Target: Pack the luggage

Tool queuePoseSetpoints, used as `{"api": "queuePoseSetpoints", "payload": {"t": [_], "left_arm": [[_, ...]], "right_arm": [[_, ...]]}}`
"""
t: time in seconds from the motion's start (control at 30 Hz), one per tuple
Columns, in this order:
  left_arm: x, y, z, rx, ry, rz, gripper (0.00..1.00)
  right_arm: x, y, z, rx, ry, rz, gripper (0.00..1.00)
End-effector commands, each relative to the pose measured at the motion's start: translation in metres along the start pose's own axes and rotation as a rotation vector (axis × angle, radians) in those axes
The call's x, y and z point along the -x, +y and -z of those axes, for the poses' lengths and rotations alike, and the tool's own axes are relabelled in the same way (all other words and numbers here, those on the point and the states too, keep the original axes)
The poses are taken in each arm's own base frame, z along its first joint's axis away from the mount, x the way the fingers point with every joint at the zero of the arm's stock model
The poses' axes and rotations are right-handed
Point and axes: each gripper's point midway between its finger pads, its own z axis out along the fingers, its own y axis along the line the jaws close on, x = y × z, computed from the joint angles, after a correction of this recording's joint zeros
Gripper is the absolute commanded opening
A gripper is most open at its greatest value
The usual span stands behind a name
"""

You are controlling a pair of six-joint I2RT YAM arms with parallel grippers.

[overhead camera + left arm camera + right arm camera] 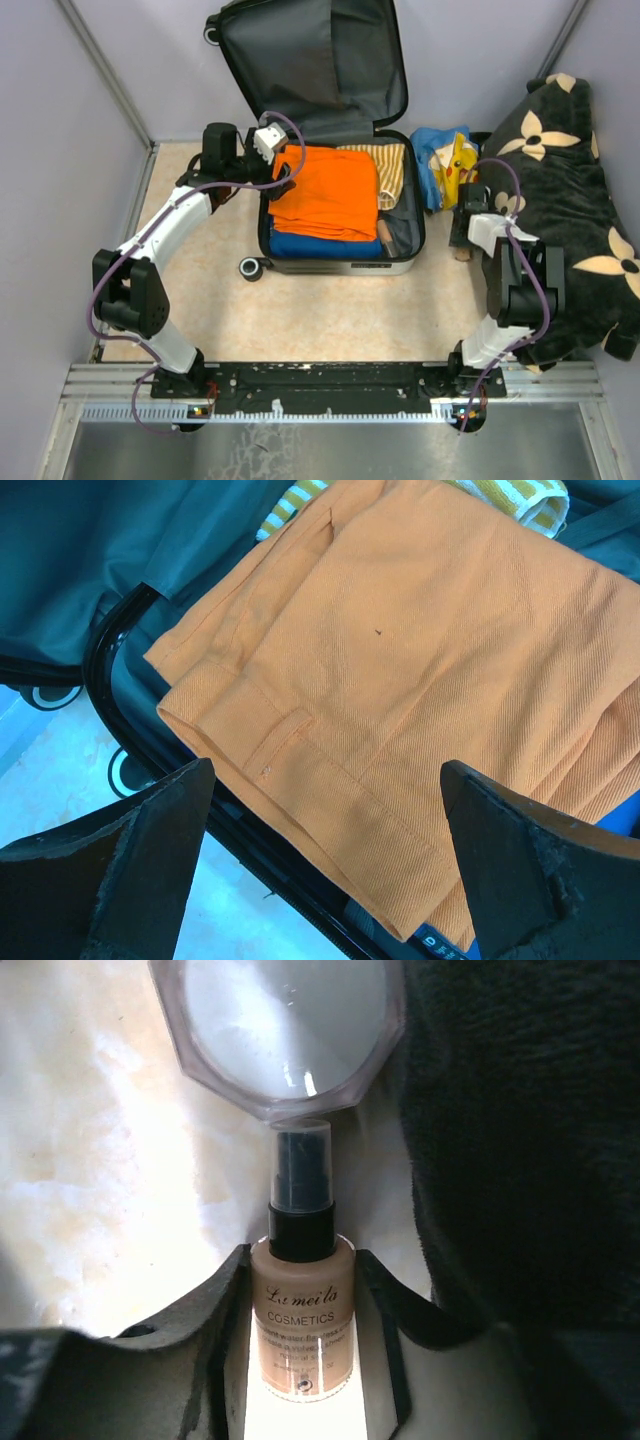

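The luggage (340, 266) lies open on the floor with its grey-lined lid (310, 60) leaning back. A folded orange garment (325, 190) lies on top inside it. My left gripper (283, 172) hovers open over that garment's (420, 650) left hem, by the black luggage rim (110, 680), holding nothing (325, 768). To the right of the luggage, my right gripper (463, 240) is down at the floor beside the cushion. Both its fingers press the sides of a beige cosmetics bottle (300, 1310) with a black pump, so it (302, 1255) is shut on the bottle.
A clear octagonal jar (280, 1030) lies just beyond the bottle's cap. The black flower-patterned cushion (560, 200) crowds the right arm's right side (520, 1130). A yellow plush toy on blue cloth (450, 165) sits right of the luggage. A striped yellow cloth (385, 165) and blue garment (320, 245) lie inside.
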Motion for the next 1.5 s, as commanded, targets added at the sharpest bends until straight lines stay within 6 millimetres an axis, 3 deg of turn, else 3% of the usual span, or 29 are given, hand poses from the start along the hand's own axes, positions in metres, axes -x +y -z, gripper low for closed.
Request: {"api": "queuePoseSetpoints", "payload": {"t": [0.0, 0.13, 0.33, 0.57, 0.67, 0.83, 1.0, 1.3, 1.47], "left_arm": [[0.000, 0.000, 0.002, -0.002, -0.008, 0.002, 1.00], [-0.004, -0.003, 0.005, 0.001, -0.003, -0.001, 1.00], [-0.007, -0.005, 0.006, 0.000, -0.003, 0.009, 1.00], [-0.005, -0.006, 0.002, -0.013, -0.019, 0.034, 1.00], [-0.004, -0.006, 0.002, -0.010, -0.021, 0.036, 1.00], [-0.006, -0.008, 0.001, -0.017, -0.019, 0.046, 1.00], [-0.006, -0.007, 0.001, -0.013, -0.020, 0.045, 1.00], [-0.007, -0.006, 0.004, -0.001, -0.011, 0.032, 0.99], [-0.008, -0.007, 0.002, -0.010, -0.010, 0.040, 1.00]], "right_arm": [[0.017, 0.005, 0.025, 0.069, -0.052, -0.045, 0.21], [0.026, 0.001, 0.059, 0.105, -0.097, -0.078, 0.11], [0.046, 0.012, 0.117, 0.257, -0.192, -0.108, 0.06], [0.085, 0.067, 0.189, 0.485, -0.303, -0.059, 0.08], [0.087, 0.097, 0.203, 0.567, -0.302, -0.012, 0.09], [0.078, 0.139, 0.202, 0.604, -0.285, 0.102, 0.10], [0.061, 0.167, 0.175, 0.591, -0.180, 0.130, 0.11], [0.035, 0.172, 0.122, 0.473, -0.112, 0.164, 0.21], [0.030, 0.172, 0.117, 0.464, -0.091, 0.173, 0.43]]}}
